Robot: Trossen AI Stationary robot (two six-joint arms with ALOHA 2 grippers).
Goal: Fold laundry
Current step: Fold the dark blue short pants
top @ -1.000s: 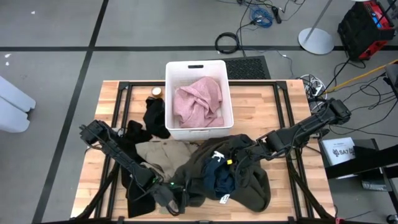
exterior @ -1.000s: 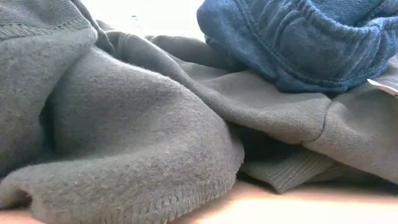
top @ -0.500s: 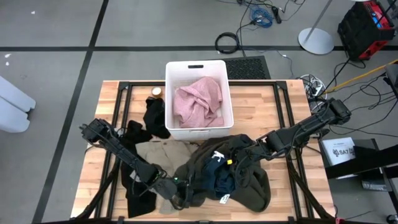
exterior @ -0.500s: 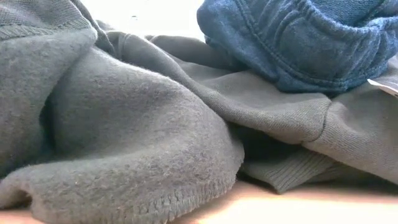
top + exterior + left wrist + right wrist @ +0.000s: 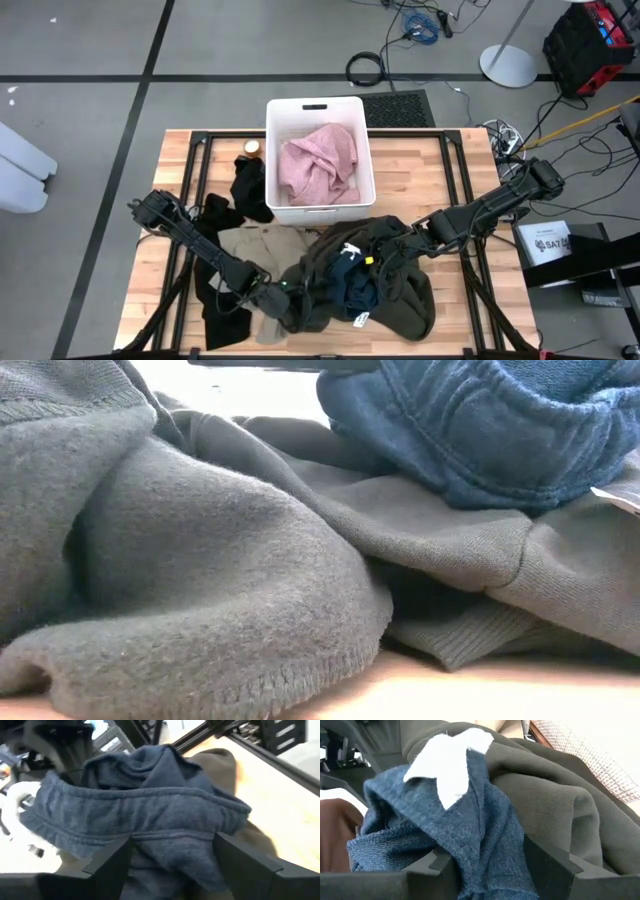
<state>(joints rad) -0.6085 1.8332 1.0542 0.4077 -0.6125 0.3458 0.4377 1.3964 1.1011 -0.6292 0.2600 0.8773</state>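
A dark olive-grey garment [image 5: 410,295] lies heaped at the table's near right, with a navy blue garment [image 5: 358,290] bunched on top of it; both fill the low view [image 5: 200,560], [image 5: 480,430]. My left gripper [image 5: 290,308] is open at the heap's left edge, and navy cloth [image 5: 165,815] spans the space between its fingers. My right gripper [image 5: 398,245] is open at the heap's far right side, with navy cloth carrying a white label [image 5: 450,755] between its fingers. A pale pink garment [image 5: 320,165] lies in the white bin [image 5: 275,110]. A beige-tan garment [image 5: 250,250] lies flat beside the heap. My left gripper has its open fingers [image 5: 107,862] standing on either side of a bunched fold of the navy garment; I cannot tell whether they touch it. My right gripper has its open fingers [image 5: 547,862] standing on either side of a navy fold [image 5: 490,835] below the white label; I cannot tell whether they touch it.
One black garment [image 5: 250,190] lies left of the bin and another [image 5: 220,310] lies at the near left under my left arm. A small round tan thing [image 5: 252,147] sits by the bin's far left corner. Bare wood [image 5: 450,170] shows at the far right.
My left gripper has moved toward the table's far edge and a little toward the right edge, in against the left side of the olive and navy heap. A dark bar has come into the top of the low view. The garments have kept their shape.
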